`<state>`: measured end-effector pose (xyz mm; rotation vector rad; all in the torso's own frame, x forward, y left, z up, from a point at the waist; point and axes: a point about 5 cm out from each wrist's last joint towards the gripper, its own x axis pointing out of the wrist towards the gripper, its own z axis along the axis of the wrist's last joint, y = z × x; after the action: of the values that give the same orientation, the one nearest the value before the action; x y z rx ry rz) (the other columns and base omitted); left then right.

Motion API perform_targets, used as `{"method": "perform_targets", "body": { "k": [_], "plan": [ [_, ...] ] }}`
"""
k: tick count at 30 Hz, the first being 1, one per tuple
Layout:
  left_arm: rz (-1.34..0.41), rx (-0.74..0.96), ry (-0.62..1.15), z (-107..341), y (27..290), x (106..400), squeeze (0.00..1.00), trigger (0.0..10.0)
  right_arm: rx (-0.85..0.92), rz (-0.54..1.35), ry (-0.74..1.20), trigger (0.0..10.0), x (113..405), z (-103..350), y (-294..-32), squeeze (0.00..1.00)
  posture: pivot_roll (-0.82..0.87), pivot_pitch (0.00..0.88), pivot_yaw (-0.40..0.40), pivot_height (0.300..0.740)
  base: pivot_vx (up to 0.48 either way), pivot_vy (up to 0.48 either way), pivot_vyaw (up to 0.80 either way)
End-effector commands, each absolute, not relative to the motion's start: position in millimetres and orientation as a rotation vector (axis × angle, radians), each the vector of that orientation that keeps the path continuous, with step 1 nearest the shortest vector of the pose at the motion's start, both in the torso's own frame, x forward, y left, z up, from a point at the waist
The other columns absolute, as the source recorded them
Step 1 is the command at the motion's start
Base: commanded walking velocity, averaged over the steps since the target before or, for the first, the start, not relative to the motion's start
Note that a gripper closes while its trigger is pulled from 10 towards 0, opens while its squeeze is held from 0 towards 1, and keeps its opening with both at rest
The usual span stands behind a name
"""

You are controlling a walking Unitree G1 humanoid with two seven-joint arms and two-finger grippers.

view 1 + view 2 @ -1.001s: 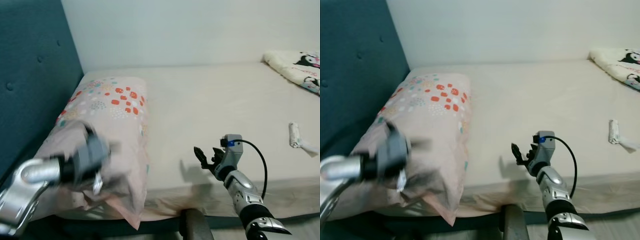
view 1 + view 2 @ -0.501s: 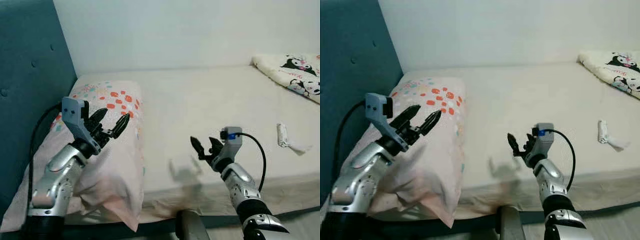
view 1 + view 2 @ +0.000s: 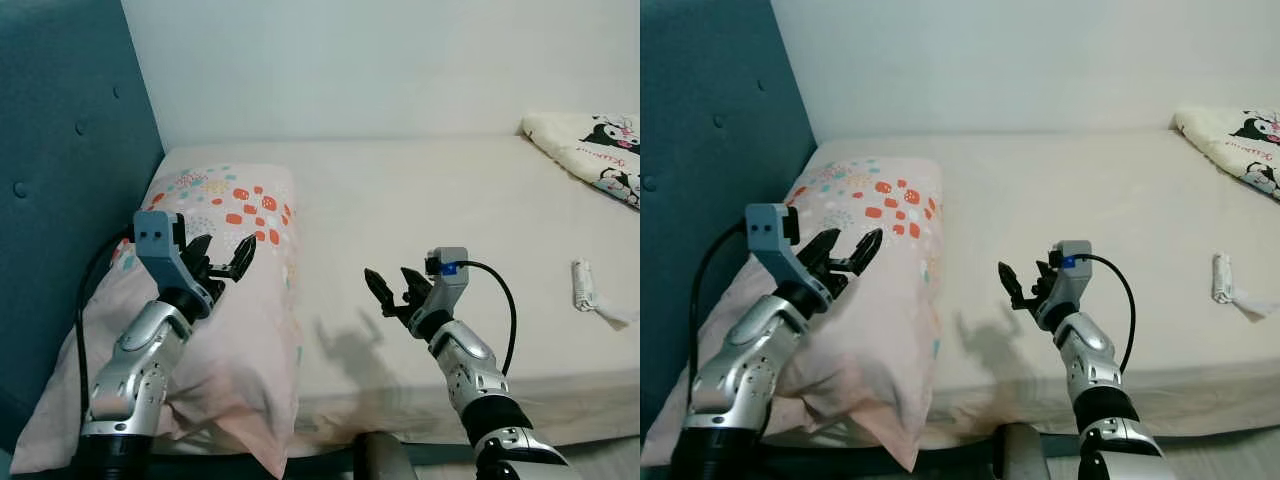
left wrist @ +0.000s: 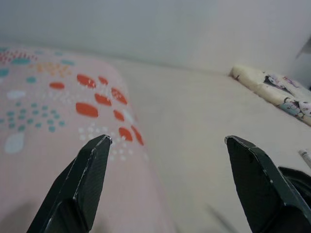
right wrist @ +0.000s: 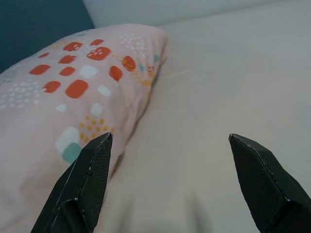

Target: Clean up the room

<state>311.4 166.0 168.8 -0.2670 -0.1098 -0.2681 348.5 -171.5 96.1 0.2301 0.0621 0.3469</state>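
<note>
A pink pillow [image 3: 225, 215] with red, teal and yellow dots lies along the left side of the bed [image 3: 430, 200], against the headboard. My left gripper [image 3: 222, 258] hovers open just above the pillow's middle, holding nothing. My right gripper [image 3: 393, 289] stands open over the bare sheet to the right of the pillow, also holding nothing. In the left wrist view the pillow [image 4: 53, 111] lies under the fingertips [image 4: 95, 155]. In the right wrist view the pillow [image 5: 73, 92] lies to the left, beyond the left fingertip.
A teal padded headboard [image 3: 60, 150] rises on the left. A folded cartoon-print blanket [image 3: 590, 150] lies at the far right of the bed. A small crumpled white wrapper [image 3: 590, 287] rests on the sheet near the right edge. A white wall [image 3: 380, 60] backs the bed.
My left arm rose from the pillow's front end and now holds its open gripper over the pillow's middle. The right gripper shifted slightly left. The camera moved a little.
</note>
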Motion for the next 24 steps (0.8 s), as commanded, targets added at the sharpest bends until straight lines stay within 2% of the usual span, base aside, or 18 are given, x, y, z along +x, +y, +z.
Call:
{"method": "perform_targets", "body": {
  "k": [1,9,14,22,24],
  "plan": [
    [-0.256,-0.246,-0.075,159.6,164.6,311.0,0.00,10.0,0.246,0.360,0.066,10.0,347.3,95.0,-168.1,0.00,-0.04,0.000,-0.057,0.591,-0.480,0.000,0.00],
    [-0.238,-0.213,-0.037,149.2,168.6,308.8,0.00,10.0,0.247,0.365,0.076,10.0,345.5,92.3,-167.2,0.00,-0.03,0.000,-0.064,0.621,-0.060,0.000,0.00],
    [-0.226,-0.208,-0.036,144.7,169.8,306.8,0.00,10.0,0.245,0.366,0.084,10.0,345.1,90.9,-168.0,0.00,-0.03,0.000,-0.065,0.636,-0.480,0.000,0.00],
    [-0.195,-0.187,0.055,108.1,179.0,299.5,0.00,10.0,0.234,0.366,0.155,10.0,338.8,74.6,-168.0,0.00,-0.02,0.000,-0.066,0.661,0.000,0.000,0.00],
    [-0.135,-0.161,0.137,83.0,190.6,293.7,0.00,10.0,0.233,0.345,0.216,10.0,330.6,59.3,-171.3,0.00,-0.02,0.000,-0.068,0.671,0.000,0.000,0.00]
  ]
}}
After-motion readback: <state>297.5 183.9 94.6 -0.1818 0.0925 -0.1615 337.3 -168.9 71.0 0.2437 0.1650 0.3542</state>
